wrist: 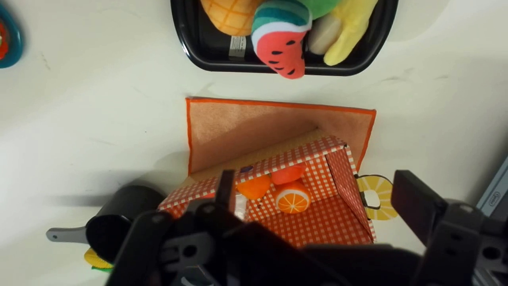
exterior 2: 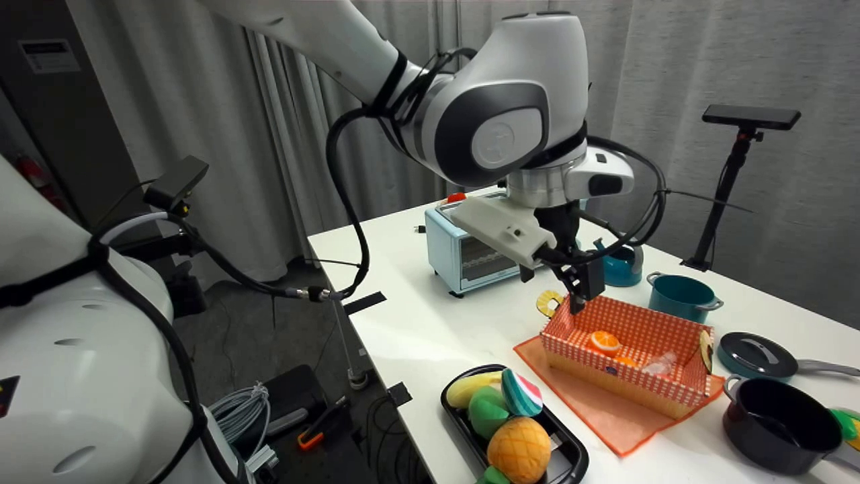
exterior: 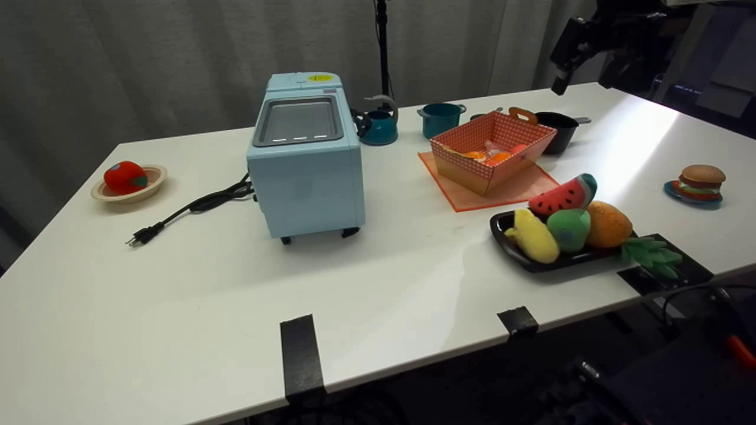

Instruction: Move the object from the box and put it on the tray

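Note:
The orange-and-white checkered box (exterior: pixel 521 167) stands on the table and also shows in an exterior view (exterior 2: pixel 608 381). In the wrist view the box (wrist: pixel 325 222) holds a small red piece (wrist: pixel 288 174) against one wall, beside an orange slice (wrist: pixel 293 198) and another orange fruit (wrist: pixel 254 186). A second bit of red shows partly behind my left finger; I cannot tell its shape. The black tray (wrist: pixel 214 66) bears several plush fruits and is in both exterior views (exterior: pixel 520 260) (exterior 2: pixel 571 464). My gripper (wrist: pixel 313 176) is open and empty above the box, apart from it, as in both exterior views (exterior: pixel 583 85) (exterior 2: pixel 552 289).
An orange cloth (wrist: pixel 246 115) lies under the box. A light-blue toaster oven (exterior: pixel 304 192), teal kettle (exterior: pixel 379 128), teal pot (exterior: pixel 442 122) and black pot (exterior 2: pixel 772 430) stand nearby. A toy burger (exterior: pixel 700 180) and a plate with a tomato (exterior: pixel 126 178) are farther off.

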You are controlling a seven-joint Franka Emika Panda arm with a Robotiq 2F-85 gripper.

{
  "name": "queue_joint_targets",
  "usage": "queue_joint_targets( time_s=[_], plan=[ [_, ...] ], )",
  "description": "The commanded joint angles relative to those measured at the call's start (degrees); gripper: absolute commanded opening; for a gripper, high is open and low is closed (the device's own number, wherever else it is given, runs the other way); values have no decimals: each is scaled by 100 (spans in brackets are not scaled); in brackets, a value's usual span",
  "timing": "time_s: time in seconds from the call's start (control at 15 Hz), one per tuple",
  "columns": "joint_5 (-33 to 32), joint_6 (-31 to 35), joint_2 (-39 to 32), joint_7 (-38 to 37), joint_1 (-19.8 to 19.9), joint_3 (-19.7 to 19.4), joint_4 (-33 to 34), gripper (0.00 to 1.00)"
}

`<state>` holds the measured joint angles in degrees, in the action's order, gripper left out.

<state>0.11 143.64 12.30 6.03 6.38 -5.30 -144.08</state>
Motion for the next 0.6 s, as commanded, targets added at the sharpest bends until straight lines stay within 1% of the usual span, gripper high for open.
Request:
queue_joint_targets(
  time_s=[0.0, 0.2, 0.53],
  plan=[
    [-18, -15, 66, -1, -40, -44, 5, 100],
    [-20, -20, 197, 20, -41, -52, -11, 100],
    [-20, -20, 206, 22, -42, -52, -18, 100]
  ],
)
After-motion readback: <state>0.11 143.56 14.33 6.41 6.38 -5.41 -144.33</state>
